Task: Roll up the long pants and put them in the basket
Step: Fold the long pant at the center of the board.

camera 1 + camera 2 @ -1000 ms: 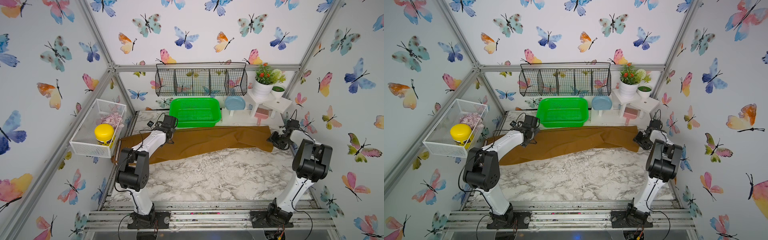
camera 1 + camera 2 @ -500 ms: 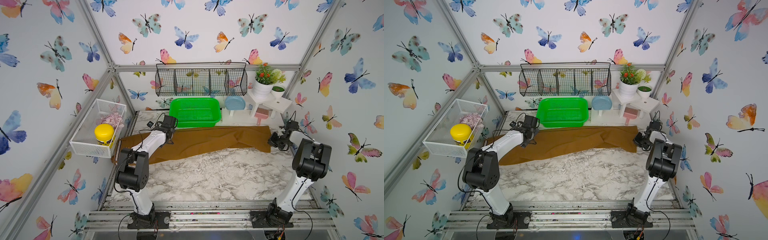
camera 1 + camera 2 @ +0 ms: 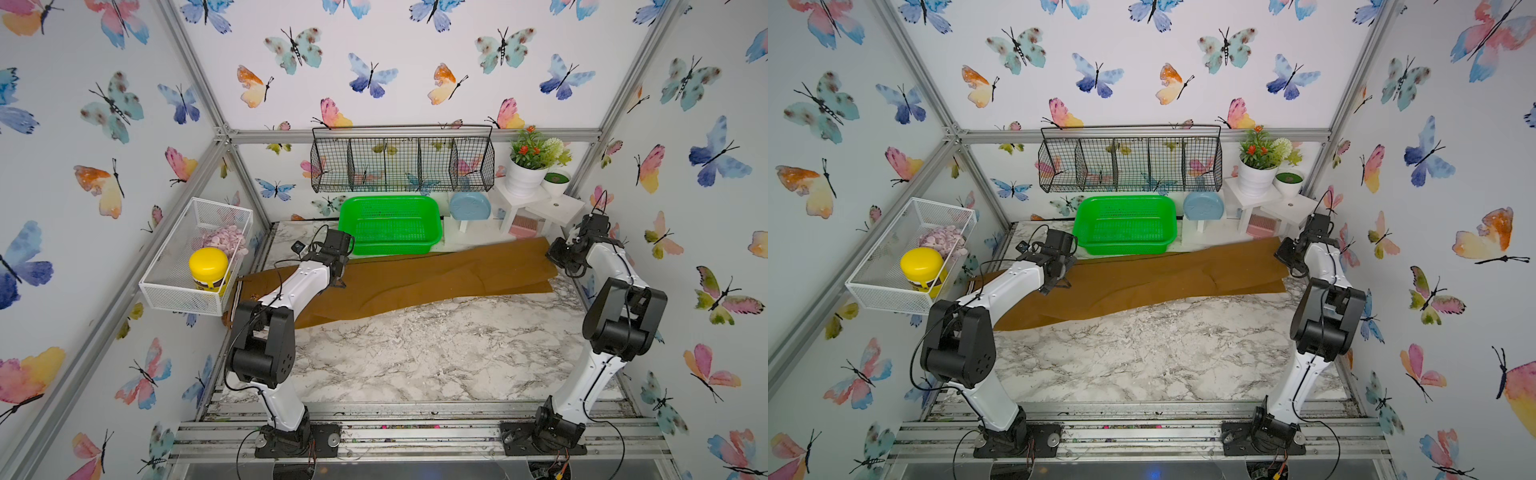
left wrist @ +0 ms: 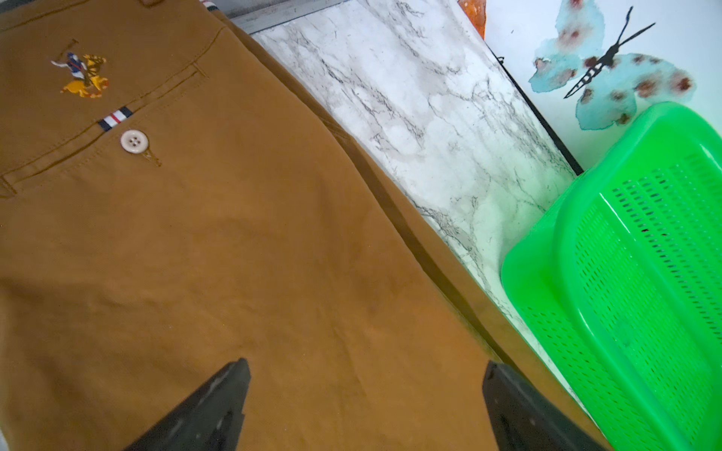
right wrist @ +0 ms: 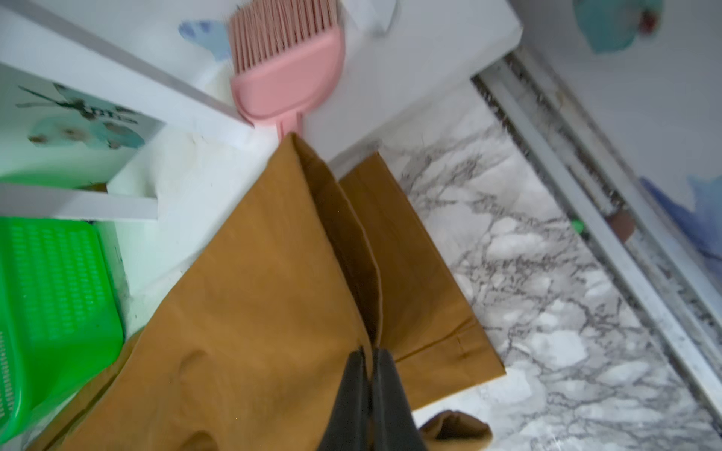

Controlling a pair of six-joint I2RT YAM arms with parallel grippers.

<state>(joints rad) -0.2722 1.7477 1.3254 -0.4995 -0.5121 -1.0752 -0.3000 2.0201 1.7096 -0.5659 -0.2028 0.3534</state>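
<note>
Right wrist: my right gripper (image 5: 370, 353) pinches the pants (image 5: 254, 293) hem, likely to straighten the leg end; left gripper (image 4: 365, 377) hangs wide over the seat.

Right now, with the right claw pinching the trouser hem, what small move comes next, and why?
Probably lay the lifted hem out straight and let it go: the right claw is shut on it, and the rest of the long pants lies flat, unrolled.
</note>
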